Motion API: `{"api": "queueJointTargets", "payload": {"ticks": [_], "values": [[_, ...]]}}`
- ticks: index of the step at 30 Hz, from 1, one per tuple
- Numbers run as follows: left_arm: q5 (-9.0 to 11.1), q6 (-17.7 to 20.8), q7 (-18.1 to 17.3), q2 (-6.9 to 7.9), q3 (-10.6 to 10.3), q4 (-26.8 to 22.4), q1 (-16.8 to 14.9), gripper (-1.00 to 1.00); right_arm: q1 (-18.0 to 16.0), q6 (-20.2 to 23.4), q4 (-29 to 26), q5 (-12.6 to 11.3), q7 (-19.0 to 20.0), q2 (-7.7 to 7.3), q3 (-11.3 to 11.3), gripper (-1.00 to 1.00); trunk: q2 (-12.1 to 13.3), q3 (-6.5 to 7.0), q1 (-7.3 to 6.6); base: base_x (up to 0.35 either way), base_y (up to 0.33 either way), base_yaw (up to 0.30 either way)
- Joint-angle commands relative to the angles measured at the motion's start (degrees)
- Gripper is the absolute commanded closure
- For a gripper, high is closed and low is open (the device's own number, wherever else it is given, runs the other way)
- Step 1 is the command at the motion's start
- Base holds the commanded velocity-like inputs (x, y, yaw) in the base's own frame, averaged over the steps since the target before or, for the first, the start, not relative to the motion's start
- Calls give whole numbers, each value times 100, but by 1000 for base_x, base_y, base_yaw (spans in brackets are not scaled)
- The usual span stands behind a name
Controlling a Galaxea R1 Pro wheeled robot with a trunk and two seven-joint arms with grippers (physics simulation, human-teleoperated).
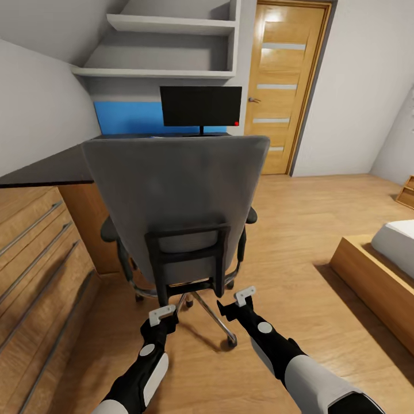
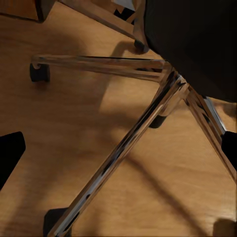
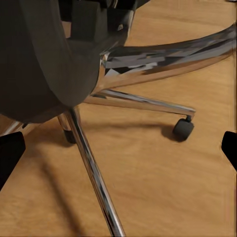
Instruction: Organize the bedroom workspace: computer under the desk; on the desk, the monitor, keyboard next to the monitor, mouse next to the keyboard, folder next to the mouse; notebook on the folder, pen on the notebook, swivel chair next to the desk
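Note:
The swivel chair (image 1: 172,195) stands with its grey back toward me, close to the black desk (image 1: 46,168). The monitor (image 1: 201,106) sits upright on the desk in front of the blue back panel (image 1: 126,118). My left gripper (image 1: 163,313) and right gripper (image 1: 245,295) hang low behind the chair, just above its chrome base (image 1: 213,319), both open and empty. The wrist views look down on the chrome legs (image 2: 123,143) (image 3: 94,173) and casters (image 3: 182,129). The chair back hides the seat. The computer, keyboard, mouse, folder, notebook and pen are out of view.
A light-wood drawer unit (image 1: 40,264) runs along the left under the desk. Grey wall shelves (image 1: 167,46) hang above the monitor. A wooden door (image 1: 284,86) is at the back right, and a bed on a wood frame (image 1: 379,276) is at the right. Wood floor lies between chair and bed.

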Motion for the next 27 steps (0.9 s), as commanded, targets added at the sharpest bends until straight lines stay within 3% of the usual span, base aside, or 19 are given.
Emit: {"api": "queueJointTargets", "payload": {"ticks": [1,27], "values": [[22,-25,29,0,-28,-2,-6,-100,-5,-20,6,-11,10,-1,1,-100,-2,1,2,318,0,-127],[24,-25,29,0,-24,-2,-6,-100,-5,-20,6,-11,4,-5,1,-100,-2,15,2,319,0,-18]]}}
